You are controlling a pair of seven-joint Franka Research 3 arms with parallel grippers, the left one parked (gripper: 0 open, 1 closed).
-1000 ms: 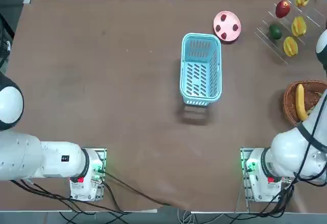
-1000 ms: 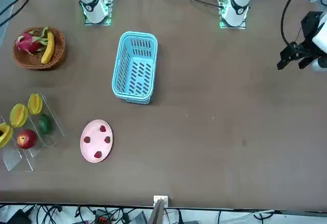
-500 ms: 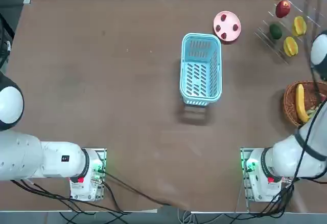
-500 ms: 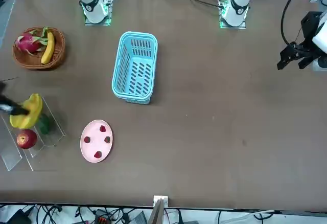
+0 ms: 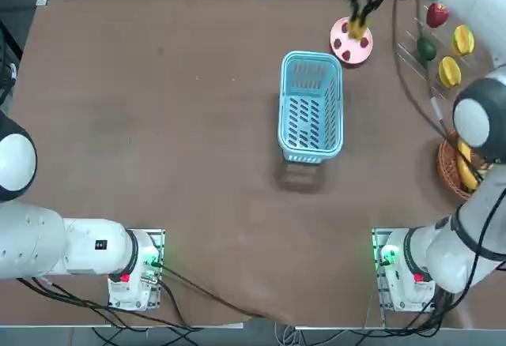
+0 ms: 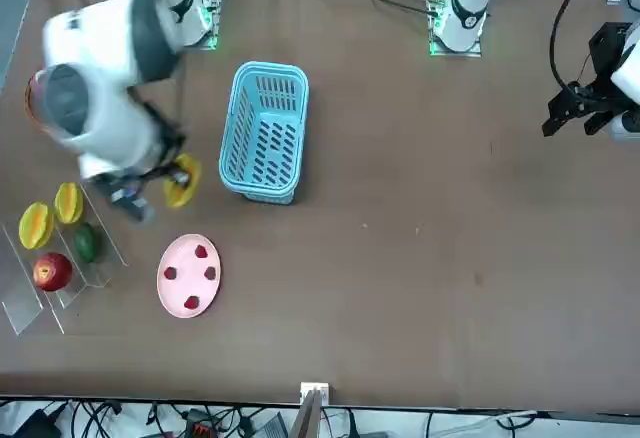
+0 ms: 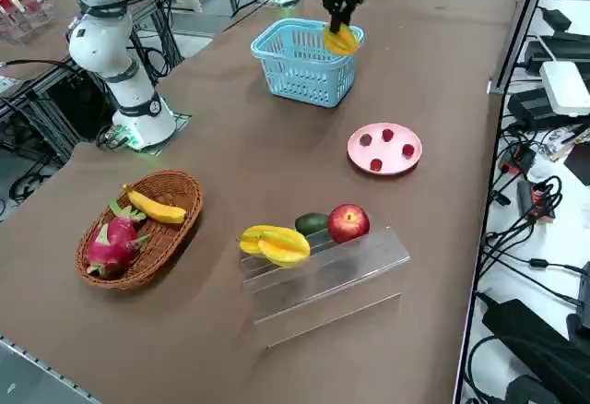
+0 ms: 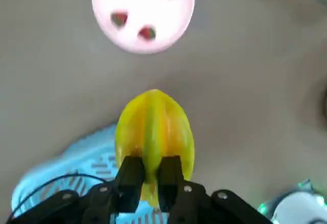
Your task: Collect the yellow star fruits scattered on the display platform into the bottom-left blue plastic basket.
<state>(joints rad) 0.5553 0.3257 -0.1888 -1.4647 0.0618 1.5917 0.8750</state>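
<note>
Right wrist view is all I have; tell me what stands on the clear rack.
Observer: Two star fruits, a red apple and a green fruit are on the rack.
Operator: Understood. Give me the height of my load.
Observer: The right gripper, fingers shut on a star fruit, is raised well above the table: the top view shows that fruit over the pink plate, the front view shows it apart from the plate.
Operator: Name what the wicker basket holds.
Observer: The wicker basket holds a banana and a dragon fruit.
</note>
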